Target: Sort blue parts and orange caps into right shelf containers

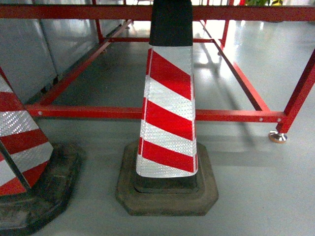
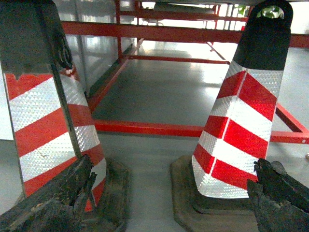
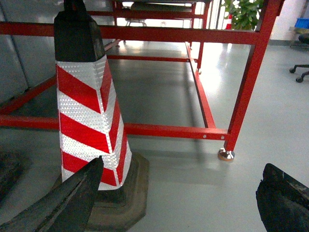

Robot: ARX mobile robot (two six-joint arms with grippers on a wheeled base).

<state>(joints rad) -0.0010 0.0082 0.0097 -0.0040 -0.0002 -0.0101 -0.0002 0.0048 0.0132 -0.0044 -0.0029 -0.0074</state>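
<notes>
Grey floor point(image 1: 256, 187), red rack frame point(image 1: 147, 113) — striped cones point(image 1: 168, 113) (red-white, black-topped) — both grippers' jaws spread wide, empty.

Two red-and-white striped traffic cones stand on the grey floor point(image 2: 154, 92), one at left point(image 2: 48, 121), one at right point(image 2: 241, 121), before a red metal frame point(image 2: 145, 128). The left gripper point(image 2: 169, 203) fingers point(image 2: 53, 203) spread wide, empty.
</notes>
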